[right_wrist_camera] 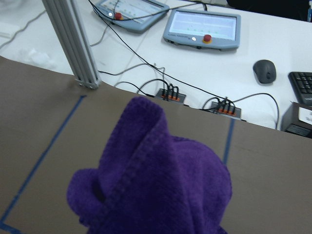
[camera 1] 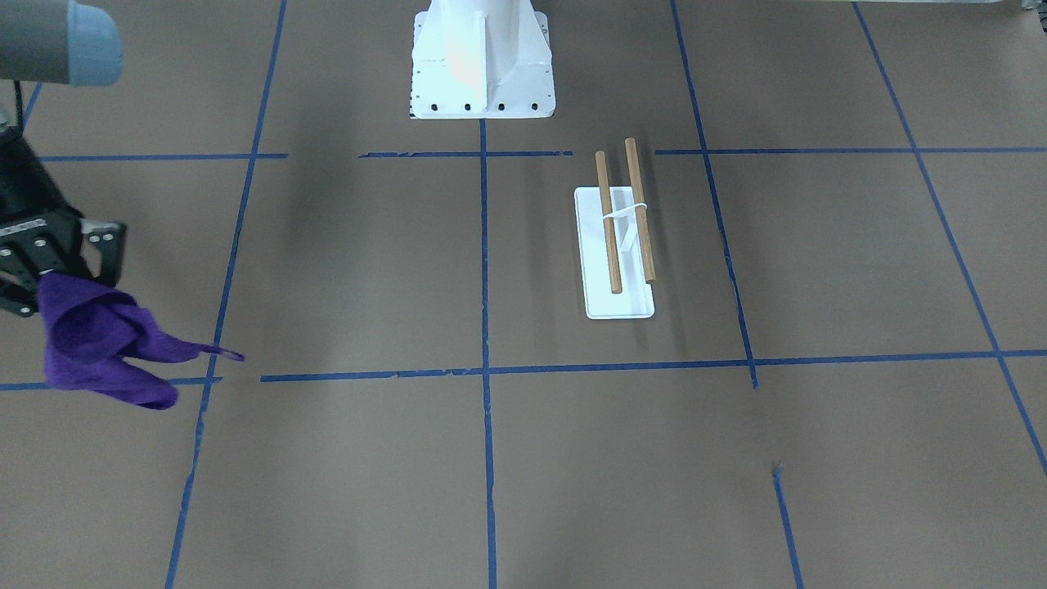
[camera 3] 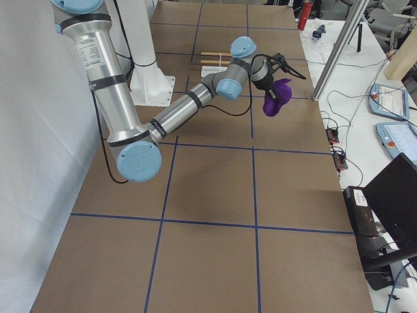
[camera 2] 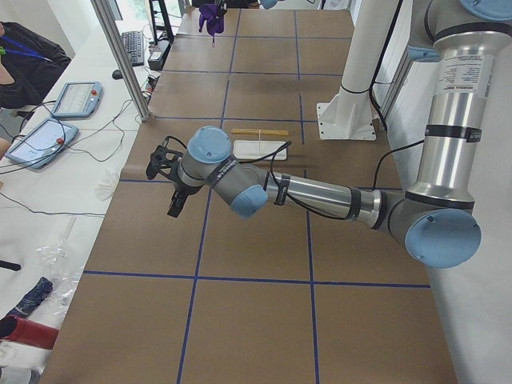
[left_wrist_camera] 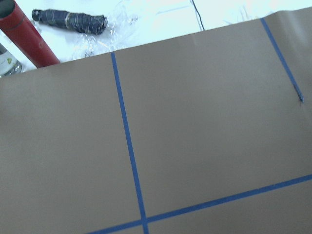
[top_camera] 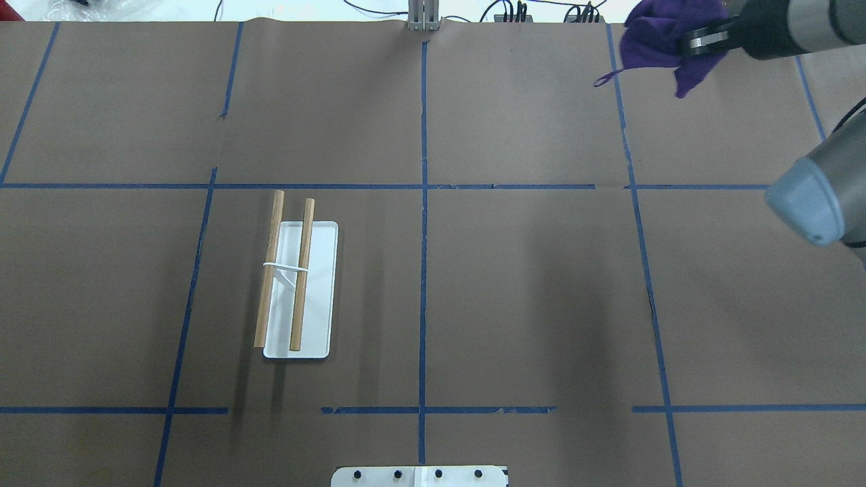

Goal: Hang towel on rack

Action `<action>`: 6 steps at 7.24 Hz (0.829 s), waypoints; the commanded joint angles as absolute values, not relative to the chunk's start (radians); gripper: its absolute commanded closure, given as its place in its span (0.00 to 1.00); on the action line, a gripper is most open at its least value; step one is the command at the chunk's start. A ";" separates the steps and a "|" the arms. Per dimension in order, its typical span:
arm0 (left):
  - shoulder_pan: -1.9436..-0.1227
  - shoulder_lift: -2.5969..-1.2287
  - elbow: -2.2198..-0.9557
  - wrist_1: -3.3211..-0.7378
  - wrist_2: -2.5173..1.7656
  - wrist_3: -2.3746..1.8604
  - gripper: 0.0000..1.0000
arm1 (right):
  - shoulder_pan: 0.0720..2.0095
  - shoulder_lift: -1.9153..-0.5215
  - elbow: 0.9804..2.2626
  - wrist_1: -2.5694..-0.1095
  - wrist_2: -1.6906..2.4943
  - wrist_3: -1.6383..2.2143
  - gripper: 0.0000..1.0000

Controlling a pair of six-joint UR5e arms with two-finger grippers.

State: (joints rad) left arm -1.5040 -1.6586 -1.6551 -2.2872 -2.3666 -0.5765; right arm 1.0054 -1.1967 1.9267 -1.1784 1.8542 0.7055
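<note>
The right gripper [top_camera: 697,42] is clamped on the towel [top_camera: 653,40] and holds it clear of the tabletop [top_camera: 528,284], out at about 1 o'clock in the overhead view. The cloth hangs in a crumpled bunch of folds. Its little loop [top_camera: 599,81] trails off toward 8 o'clock. The rack [top_camera: 302,270] stands bare and well apart from the towel, at about 9 o'clock from the middle of the tabletop, with its two dowels running from 12 to 6.

The left gripper [camera 2: 166,186] shows only in the side view, hovering over bare paper. It is wide open.

The towel looks light, soft and entirely limp, so it will not keep a shape and will sag wherever it is unsupported. Bunched as it is, it would likely land on the dowels as a lump. A hold along one edge or at a corner would let it fall open and drape. The rack seems light too, and dragging cloth could shift or tip it.
</note>
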 commanded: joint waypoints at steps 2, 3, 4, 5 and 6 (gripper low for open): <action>-1.418 -1.702 -1.577 -2.709 -2.359 -1.086 0.00 | 0.741 -1.091 2.011 -1.177 1.564 0.831 1.00; -1.358 -1.735 -1.559 -2.809 -2.358 -1.287 0.00 | 0.695 -1.072 2.029 -1.178 1.545 0.834 1.00; -1.332 -1.762 -1.560 -2.862 -2.352 -1.425 0.00 | 0.665 -1.063 2.034 -1.178 1.522 0.834 1.00; -1.290 -1.797 -1.577 -2.882 -2.317 -1.571 0.00 | 0.617 -1.046 2.039 -1.177 1.491 0.834 1.00; -1.234 -1.845 -1.583 -2.891 -2.312 -1.688 0.00 | 0.577 -1.022 2.036 -1.172 1.491 0.831 1.00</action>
State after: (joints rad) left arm -1.2951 -1.7932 -1.5743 -2.8655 -2.3272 -1.5267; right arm 0.6292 -1.0479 2.0346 -1.1759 1.5059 0.8334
